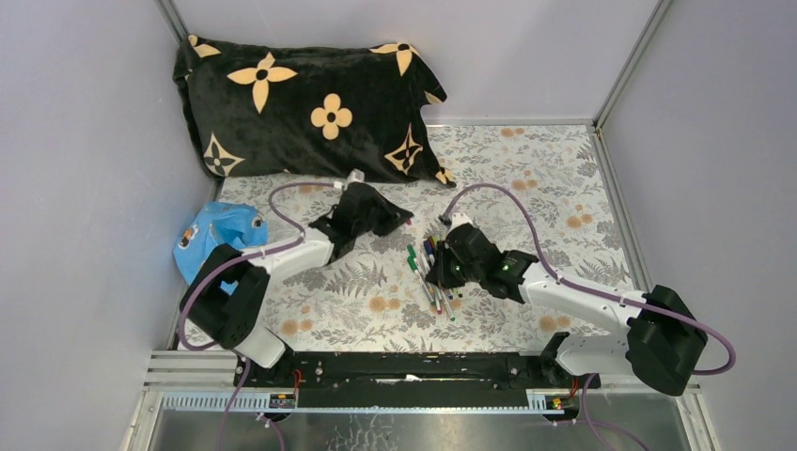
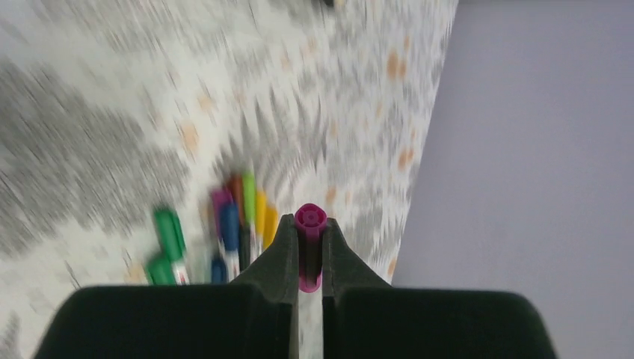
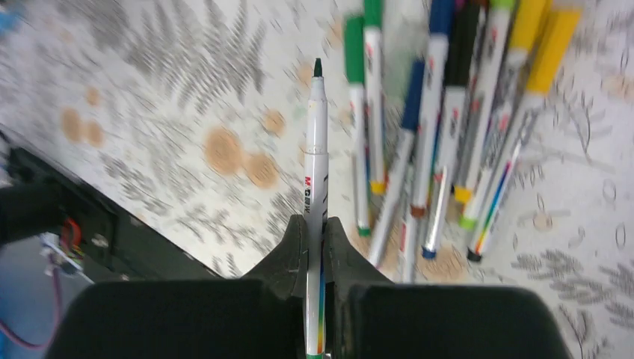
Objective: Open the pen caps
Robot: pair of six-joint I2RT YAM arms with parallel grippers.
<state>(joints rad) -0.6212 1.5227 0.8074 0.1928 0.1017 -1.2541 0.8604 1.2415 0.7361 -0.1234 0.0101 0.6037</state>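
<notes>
We are reading the left gripper [image 2: 309, 253] as closed down to a narrow gap, its two fingers pinching a purple cap [image 2: 309, 218] between them. The cap is standing lengthwise in the jaws, with its round end poking out just past the fingertips (the other end is sitting deep in the slot). No barrel is showing in it.

We are reading the right gripper [image 3: 317, 233] as likewise narrow, clamping the white barrel of one pen [image 3: 316, 142]. This pen is pointing straight out ahead of the jaws, and its dark nib is showing bare at the far end.

The remaining pens [image 3: 441, 127] are lying in a loose fan on the floral cloth [image 3: 187, 97], ahead and to the right of the right jaws, apart from the held pen. In the left wrist view the same group is lying ahead and to the left of the left jaws, though it is blurred there.
</notes>
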